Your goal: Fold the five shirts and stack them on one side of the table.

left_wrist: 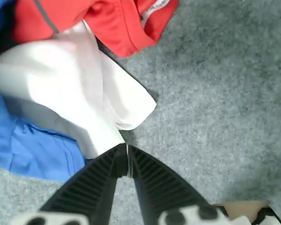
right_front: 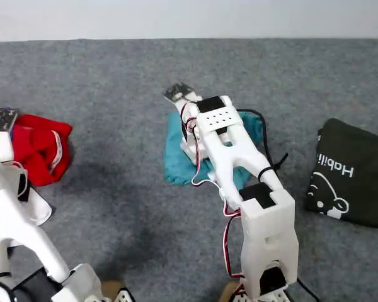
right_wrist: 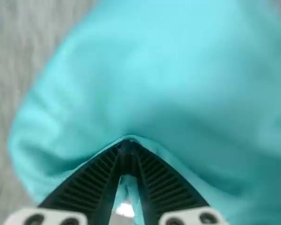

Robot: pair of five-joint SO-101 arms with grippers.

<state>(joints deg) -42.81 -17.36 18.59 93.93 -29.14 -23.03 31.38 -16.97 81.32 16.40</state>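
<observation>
A teal shirt [right_front: 175,165] lies folded at the table's middle, and my right gripper [right_wrist: 126,147] is shut on a raised fold of the teal shirt [right_wrist: 178,84]. At the left edge a red shirt [right_front: 43,148] lies crumpled in a pile. In the left wrist view that pile is the red shirt [left_wrist: 107,21] over a white shirt [left_wrist: 61,84] and a blue shirt [left_wrist: 33,152]. My left gripper [left_wrist: 127,154] is shut on the lower corner of the white shirt. A black shirt [right_front: 353,173] with white print lies flat at the right.
Grey carpet-like cloth [right_front: 113,94] covers the table. The right arm's white links [right_front: 239,151] and its cables hang over the teal shirt. Bare cloth lies between the left pile and the teal shirt, and along the far side.
</observation>
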